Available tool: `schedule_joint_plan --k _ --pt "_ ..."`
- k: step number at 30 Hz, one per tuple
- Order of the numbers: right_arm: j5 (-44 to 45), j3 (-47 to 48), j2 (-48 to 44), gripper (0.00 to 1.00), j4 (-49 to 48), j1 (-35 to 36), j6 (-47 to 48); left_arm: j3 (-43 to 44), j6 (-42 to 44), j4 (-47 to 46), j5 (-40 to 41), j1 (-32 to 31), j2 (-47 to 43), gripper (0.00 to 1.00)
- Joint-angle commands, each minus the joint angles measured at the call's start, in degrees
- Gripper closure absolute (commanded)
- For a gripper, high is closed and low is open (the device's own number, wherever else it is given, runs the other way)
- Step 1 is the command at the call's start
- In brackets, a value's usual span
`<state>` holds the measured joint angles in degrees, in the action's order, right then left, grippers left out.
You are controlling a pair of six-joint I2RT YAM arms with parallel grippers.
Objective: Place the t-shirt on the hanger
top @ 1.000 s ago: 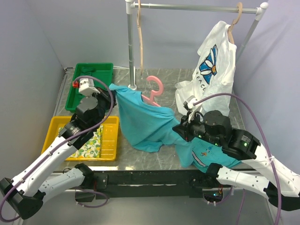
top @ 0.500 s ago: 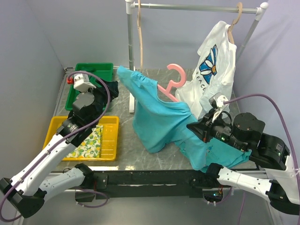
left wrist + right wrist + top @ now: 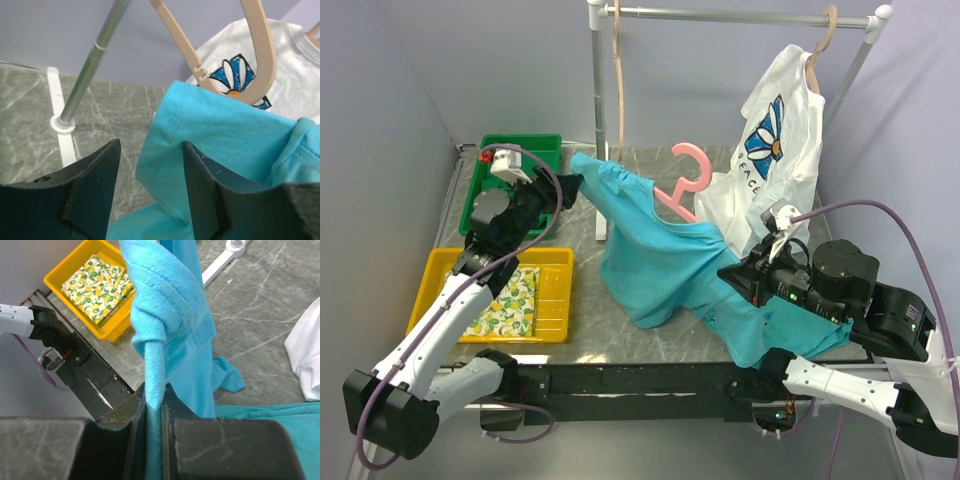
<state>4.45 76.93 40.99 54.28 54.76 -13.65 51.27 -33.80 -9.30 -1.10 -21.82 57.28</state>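
The turquoise t-shirt hangs stretched in the air above the table, its neck round the pink hanger, whose hook sticks up behind it. My right gripper is shut on a bunched fold of the t-shirt, and the cloth runs up from between the jaws of the right gripper. My left gripper is open beside the raised sleeve. In the left wrist view the sleeve hem lies between the jaws of the left gripper, against the right finger.
A clothes rack pole stands at the back with beige hangers and a white flower-print t-shirt. At the left are a green tray and a yellow tray holding patterned cloth. A teal garment lies under my right arm.
My left gripper was shut on the sleeve and has opened. The right arm has lifted the t-shirt and hanger up and to the right. The left arm has shifted slightly toward the back.
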Motion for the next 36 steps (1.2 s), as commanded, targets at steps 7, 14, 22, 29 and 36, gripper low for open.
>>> schedule_joint_plan --k 7,14,22,29,36 --pt "0.21 1.39 0.14 1.00 -4.53 -0.01 -0.15 -5.56 -6.80 -15.48 -19.90 6.09 -0.76 0.87" --pt "0.91 1.30 -0.21 1.00 -3.92 -0.09 -0.50 -7.32 -9.96 -14.17 -11.39 6.70 -3.04 0.99" --pt "-0.14 1.38 -0.13 1.00 -3.83 -0.09 -0.50 -6.53 -6.90 -15.66 -20.95 8.64 -1.03 0.61" --pt "-0.76 4.02 1.46 1.00 -2.25 -0.09 0.55 -7.58 -5.74 -22.15 -26.49 10.40 1.61 0.43" --pt "-1.46 4.55 1.55 1.00 -1.90 -0.01 0.82 -8.82 -8.64 -34.80 -35.88 11.01 5.30 0.47"
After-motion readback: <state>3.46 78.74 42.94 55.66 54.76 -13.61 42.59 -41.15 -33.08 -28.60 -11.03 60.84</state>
